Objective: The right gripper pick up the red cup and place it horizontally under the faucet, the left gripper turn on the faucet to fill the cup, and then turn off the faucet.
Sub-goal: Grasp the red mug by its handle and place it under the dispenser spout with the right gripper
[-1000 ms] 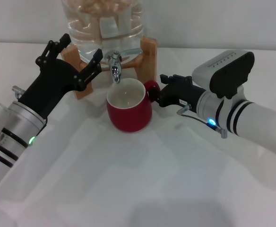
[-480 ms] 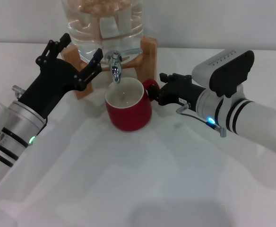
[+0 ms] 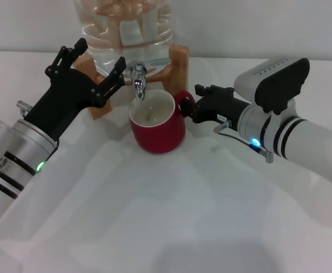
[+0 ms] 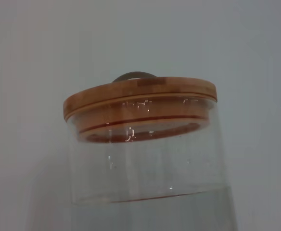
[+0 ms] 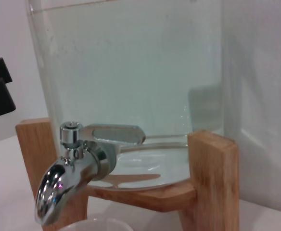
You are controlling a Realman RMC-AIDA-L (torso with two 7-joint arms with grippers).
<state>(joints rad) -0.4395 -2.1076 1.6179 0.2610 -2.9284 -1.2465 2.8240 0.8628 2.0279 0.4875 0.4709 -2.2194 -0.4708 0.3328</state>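
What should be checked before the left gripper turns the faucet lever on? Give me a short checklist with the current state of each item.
1. Red cup upright on the table, mouth up: not quite; the mouth is up, but the cup is tilted.
2. Cup mouth under the faucet spout: ok in the head view; the spout hangs over the rim's far edge, so centring cannot be told.
3. Right gripper at the cup's handle: ok; whether it is clamped cannot be told.
4. Left gripper open and near the faucet: ok; it sits beside the lever, not yet on it.
5. No water running: ok, none visible in the right wrist view.
6. Water jar holds water: ok.
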